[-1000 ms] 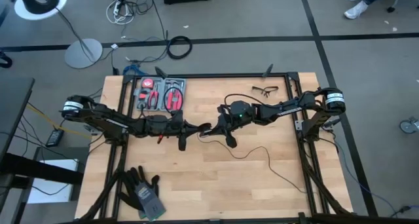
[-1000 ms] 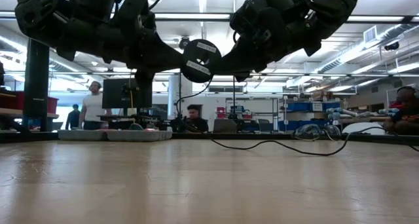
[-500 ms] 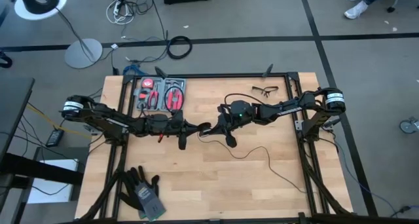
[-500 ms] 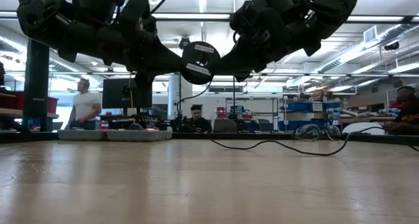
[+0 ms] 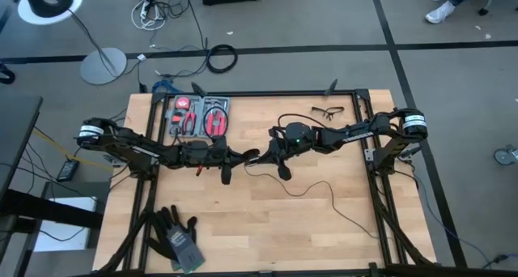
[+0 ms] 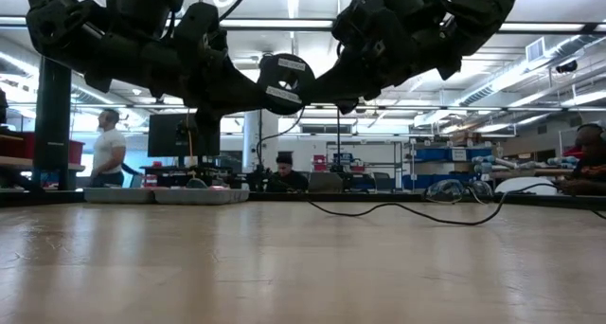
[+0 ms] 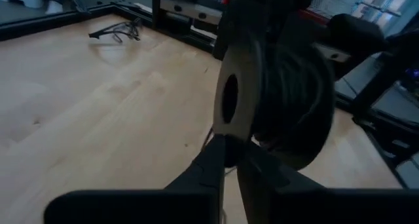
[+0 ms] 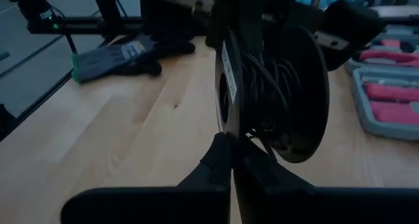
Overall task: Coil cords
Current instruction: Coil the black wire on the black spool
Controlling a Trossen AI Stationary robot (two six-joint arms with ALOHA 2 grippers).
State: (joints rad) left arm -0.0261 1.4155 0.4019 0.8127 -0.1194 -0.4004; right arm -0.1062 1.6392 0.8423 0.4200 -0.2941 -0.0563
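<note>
Since a second ago the round spool point(image 6: 285, 83) has tipped a little and shifted slightly left between the two grippers, and a person point(image 6: 107, 150) in the room behind has walked further left. The cord point(image 5: 324, 189) is partly wound on that spool, held in the air above the middle of the counter point(image 5: 267, 228); its loose end trails down and runs in a thin line across the boards toward the near right corner.

The right gripper point(image 8: 230, 164) has its fingers pressed together on the spool's rim. The left gripper point(image 7: 229, 160) meets the spool from the other side, its fingers nearly together at the rim; whether they actually pinch it I cannot tell.

The near half of the counter is mostly bare wood, with a pair of gloves point(image 5: 176, 238) by the near left edge. At the far left edge a grey tray point(image 5: 198, 117) holds red-handled tools. Safety glasses point(image 5: 327, 112) lie near the far right edge, well apart from both arms.
</note>
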